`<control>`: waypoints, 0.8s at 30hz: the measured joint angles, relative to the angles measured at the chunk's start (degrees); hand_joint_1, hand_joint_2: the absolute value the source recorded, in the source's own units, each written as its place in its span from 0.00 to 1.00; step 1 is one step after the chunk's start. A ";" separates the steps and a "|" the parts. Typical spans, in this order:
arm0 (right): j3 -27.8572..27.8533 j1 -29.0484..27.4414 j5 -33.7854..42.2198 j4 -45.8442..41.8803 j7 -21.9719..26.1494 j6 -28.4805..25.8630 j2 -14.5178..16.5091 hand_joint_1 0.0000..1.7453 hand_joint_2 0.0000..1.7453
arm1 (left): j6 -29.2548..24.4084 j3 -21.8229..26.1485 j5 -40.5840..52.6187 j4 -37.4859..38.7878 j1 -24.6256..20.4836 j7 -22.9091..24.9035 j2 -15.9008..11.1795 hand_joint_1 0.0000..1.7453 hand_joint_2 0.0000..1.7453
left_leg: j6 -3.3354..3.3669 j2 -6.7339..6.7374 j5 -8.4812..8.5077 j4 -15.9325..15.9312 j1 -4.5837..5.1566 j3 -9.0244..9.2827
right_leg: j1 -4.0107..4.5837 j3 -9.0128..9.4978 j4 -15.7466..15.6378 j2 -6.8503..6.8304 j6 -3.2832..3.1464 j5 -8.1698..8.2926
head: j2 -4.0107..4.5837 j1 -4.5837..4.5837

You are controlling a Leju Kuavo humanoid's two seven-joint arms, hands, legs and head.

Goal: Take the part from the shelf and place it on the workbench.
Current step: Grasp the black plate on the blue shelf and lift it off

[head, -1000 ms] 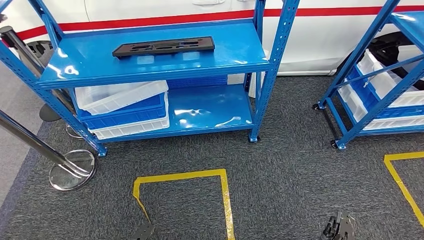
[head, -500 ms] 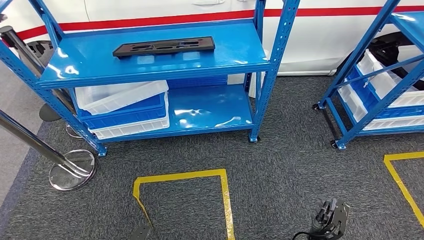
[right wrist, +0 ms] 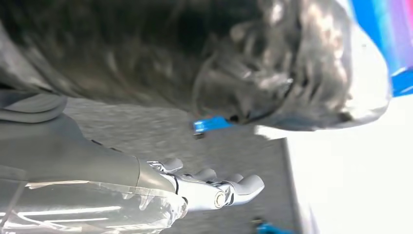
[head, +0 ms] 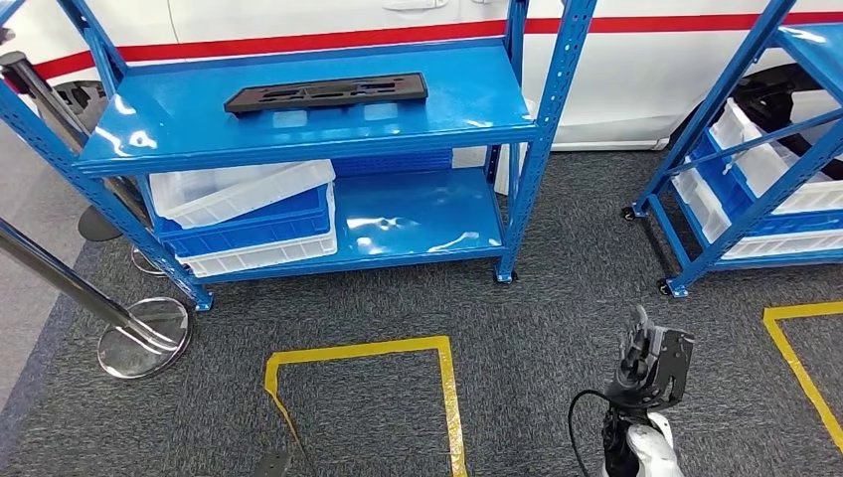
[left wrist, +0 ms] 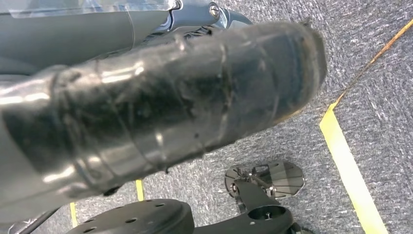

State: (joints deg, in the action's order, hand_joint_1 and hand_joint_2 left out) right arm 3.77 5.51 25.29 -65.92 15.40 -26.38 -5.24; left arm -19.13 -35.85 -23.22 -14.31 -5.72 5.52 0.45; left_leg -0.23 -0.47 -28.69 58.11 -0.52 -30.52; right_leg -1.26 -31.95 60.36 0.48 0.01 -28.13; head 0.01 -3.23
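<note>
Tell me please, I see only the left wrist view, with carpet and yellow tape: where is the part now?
Observer: The black part lies flat on the top level of the blue shelf; nothing touches it.
Operator: Is the right hand close to it?
Observer: No. The right hand is low over the carpet, right of the yellow floor square, and holds nothing.
Operator: What is below the part?
Observer: A stack of white and blue bins on the lower level, at its left side.

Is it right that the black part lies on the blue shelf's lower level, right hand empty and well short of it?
No. The head view shows the black part on the blue shelf top level. The right hand is indeed empty and well short of it.
</note>
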 joint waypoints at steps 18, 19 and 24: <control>5.46 1.92 -17.95 -28.00 -5.15 -0.22 -1.34 0.00 1.00 | -0.96 0.00 -2.81 0.12 0.72 -2.01 -0.76 0.00 0.00 | 0.00 0.00 0.00 0.01 -0.01 0.00 | 0.01 -0.01 -0.01 0.00 0.00 0.00 | 0.01 0.00; 5.69 1.94 -18.17 -28.80 -5.31 -0.14 -1.39 0.00 1.00 | -0.97 0.00 -2.90 0.13 0.73 -2.17 -0.77 0.00 0.00 | 0.00 -0.01 0.01 0.01 -0.01 -0.01 | 0.02 0.00 -0.01 -0.01 0.00 0.00 | 0.01 0.00; 8.05 2.86 -20.45 -36.18 -6.00 0.72 -2.13 0.00 0.75 | -1.15 0.00 -3.51 0.32 0.84 -3.98 -1.02 0.00 0.00 | 0.00 0.01 0.02 0.03 -0.02 -0.02 | 0.03 -0.02 -0.01 0.02 0.00 0.01 | 0.00 0.00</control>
State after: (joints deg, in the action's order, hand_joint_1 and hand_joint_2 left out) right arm 11.82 8.37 4.83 -102.11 9.40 -25.66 -7.37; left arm -20.28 -35.85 -26.74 -13.99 -4.88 1.54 -0.57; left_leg -0.22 -0.46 -28.67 58.15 -0.54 -30.55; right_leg -1.22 -31.96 60.35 0.50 0.01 -28.12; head 0.02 -3.23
